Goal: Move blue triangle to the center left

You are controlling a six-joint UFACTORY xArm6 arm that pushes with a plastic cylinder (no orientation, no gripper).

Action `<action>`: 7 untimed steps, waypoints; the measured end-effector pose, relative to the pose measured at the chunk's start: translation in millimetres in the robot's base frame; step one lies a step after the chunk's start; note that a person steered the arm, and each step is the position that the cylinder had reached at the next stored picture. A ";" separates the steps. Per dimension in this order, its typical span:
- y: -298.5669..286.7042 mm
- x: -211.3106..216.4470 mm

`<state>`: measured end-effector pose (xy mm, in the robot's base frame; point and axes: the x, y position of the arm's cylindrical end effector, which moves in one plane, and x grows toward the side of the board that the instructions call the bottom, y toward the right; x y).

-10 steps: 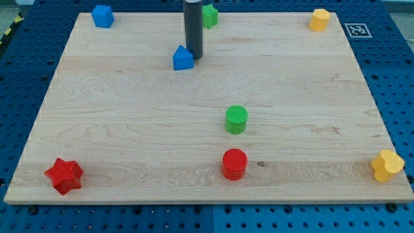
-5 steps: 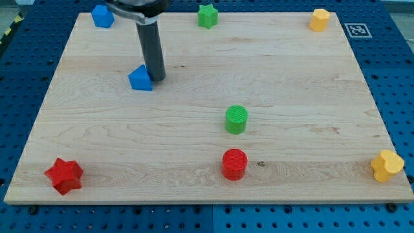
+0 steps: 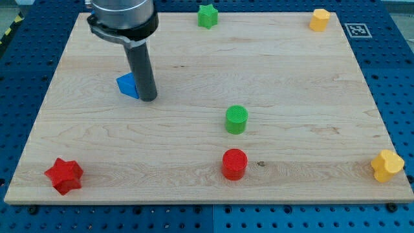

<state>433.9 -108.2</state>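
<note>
A pale wooden board (image 3: 207, 149) with visible grain lies on a blue pegboard table (image 3: 19, 77) dotted with holes. A black-and-white marker tag (image 3: 357, 30) sits on the table just off the board's corner at 1 o'clock, and a strip of yellow-black tape (image 3: 8, 32) shows at the view's far left edge.

There is no hand here to open or close, only a dark rod hanging from a grey collar (image 3: 123, 16); my tip (image 3: 148, 99) rests on the board at about 10 o'clock from the board's middle. It grips nothing. The rod stands upright, and the blue triangle (image 3: 128, 85) lies against its side, at 9 to 10 o'clock from the tip, partly hidden behind the rod. Whether they truly touch or are just beside each other is hard to tell, but no gap shows.

The triangle is in the board's upper left part, somewhat above the left edge's midpoint.

Other blocks lie well apart from the tip. A green star (image 3: 207, 15) is at 12 o'clock on the board's top edge, a yellow block (image 3: 319, 19) at 1 o'clock. A green cylinder (image 3: 237, 120) stands near the centre, with a red cylinder (image 3: 235, 164) at 6 o'clock from it. A red star (image 3: 64, 175) is at 7 o'clock, and a yellow lobed block (image 3: 387, 166) at 4 o'clock by the corner.
</note>
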 end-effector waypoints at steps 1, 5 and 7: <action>7.7 -7.6; -9.4 -12.6; -49.8 -12.7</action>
